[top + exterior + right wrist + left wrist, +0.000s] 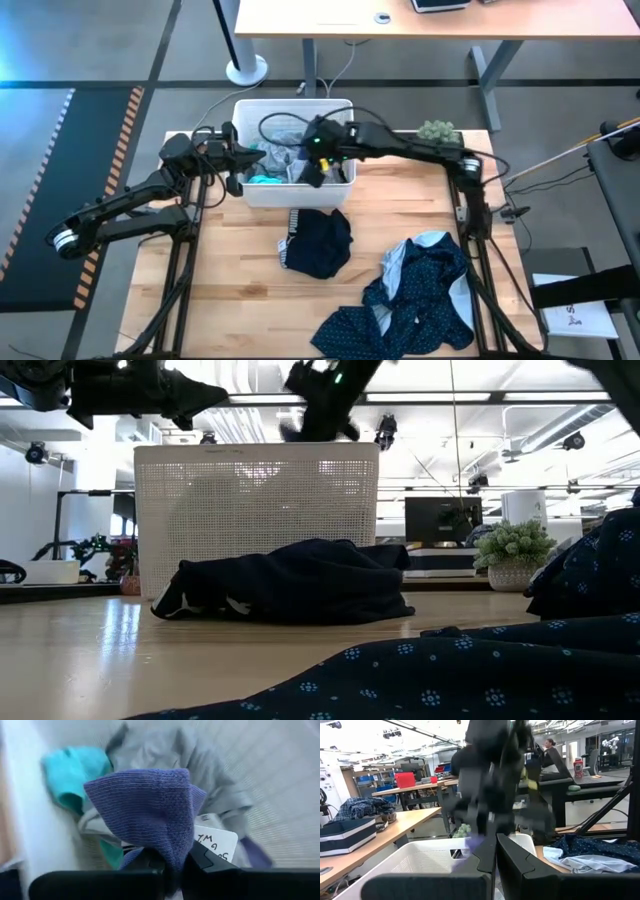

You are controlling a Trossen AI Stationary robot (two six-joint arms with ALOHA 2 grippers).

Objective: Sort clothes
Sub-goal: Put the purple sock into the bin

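Right pincer clamped on a purple knit garment above the basket.

This is a robotics lab or workshop. The wooden worktop stands on a smooth grey floor beside a floor mat edged with orange hazard stripes. At 12 o'clock is a height-adjustable desk. Beyond it are exposed ceiling ducts, strip lights, more workbenches with a red bin, and a seated person.
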